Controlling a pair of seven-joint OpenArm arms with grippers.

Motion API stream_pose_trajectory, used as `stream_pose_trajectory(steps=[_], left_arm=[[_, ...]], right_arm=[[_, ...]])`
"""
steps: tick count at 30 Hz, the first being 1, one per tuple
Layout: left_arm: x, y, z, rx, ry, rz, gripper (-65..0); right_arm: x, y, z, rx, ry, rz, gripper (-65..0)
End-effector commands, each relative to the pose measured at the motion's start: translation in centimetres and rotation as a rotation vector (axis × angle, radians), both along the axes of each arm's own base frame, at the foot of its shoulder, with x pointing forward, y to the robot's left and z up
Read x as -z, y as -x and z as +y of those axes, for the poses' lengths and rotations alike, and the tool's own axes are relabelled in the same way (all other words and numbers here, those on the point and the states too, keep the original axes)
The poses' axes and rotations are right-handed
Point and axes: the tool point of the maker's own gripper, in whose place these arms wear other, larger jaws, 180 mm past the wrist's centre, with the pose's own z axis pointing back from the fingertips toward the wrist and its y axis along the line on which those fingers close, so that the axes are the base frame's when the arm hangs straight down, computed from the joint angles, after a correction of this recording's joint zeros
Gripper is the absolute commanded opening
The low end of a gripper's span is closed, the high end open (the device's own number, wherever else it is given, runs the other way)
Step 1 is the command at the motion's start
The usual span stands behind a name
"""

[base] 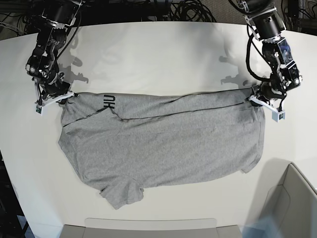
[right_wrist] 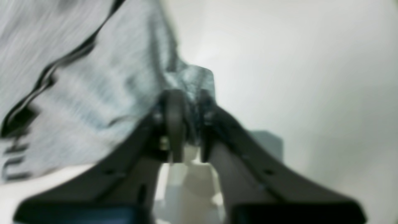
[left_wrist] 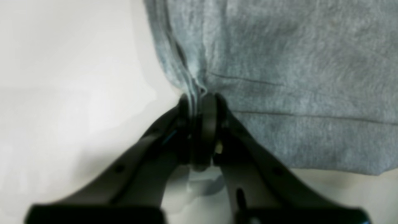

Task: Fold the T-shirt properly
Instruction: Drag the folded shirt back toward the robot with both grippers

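Observation:
The heather-grey T-shirt [base: 163, 144] lies spread across the white table, its far edge folded over so a strip of black lettering [base: 108, 103] shows near the left. In the base view my right gripper [base: 66, 95] sits at the shirt's far left corner, and in the right wrist view it [right_wrist: 186, 102] is shut on a bunch of the cloth [right_wrist: 93, 87]. My left gripper [base: 253, 97] sits at the far right corner. Its wrist view shows it [left_wrist: 199, 99] shut on the shirt's gathered edge [left_wrist: 279, 77].
The white table [base: 158, 54] stretches bare behind the shirt. Black cables [base: 188, 10] lie beyond its far edge. A pale grey bin [base: 287, 203] stands at the near right corner, and a low grey rim [base: 148, 229] runs along the near edge.

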Motion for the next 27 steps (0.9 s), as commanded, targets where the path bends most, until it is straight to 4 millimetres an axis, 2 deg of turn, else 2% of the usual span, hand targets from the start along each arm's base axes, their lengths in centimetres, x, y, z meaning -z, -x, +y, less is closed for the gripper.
stream_pose_trajectory(steps=[1, 5, 9, 14, 20, 27], left_arm=[[-0.3, 0.3, 1.0, 0.002, -0.029, 0.023, -65.0], [0.2, 2.0, 2.4, 0.003, -0.062, 0.056, -65.0], [-0.7, 3.0, 3.9, 0.015, -0.122, 0.053, -65.0], [-1.5, 4.2, 5.1, 0.032, -0.177, 0.058, -65.0], [-1.6, 6.5, 7.5, 0.047, -0.243, 0.113, -65.0], [-2.3, 8.9, 9.8, 0.195, -0.315, 0.151, -65.0]], right_arm=[[0.5, 0.7, 1.0, -0.027, -0.023, 0.052, -65.0], [-0.5, 0.5, 2.3, -0.063, -0.012, 0.025, -65.0], [-1.6, 1.5, 5.1, -0.162, 0.014, 0.001, -65.0], [-2.7, 2.9, 7.2, -0.194, 0.006, -0.025, -65.0], [-2.7, 6.3, 7.7, -0.207, 0.016, 0.005, -65.0], [-2.0, 10.7, 8.9, -0.236, 0.004, 0.063, -65.0]])
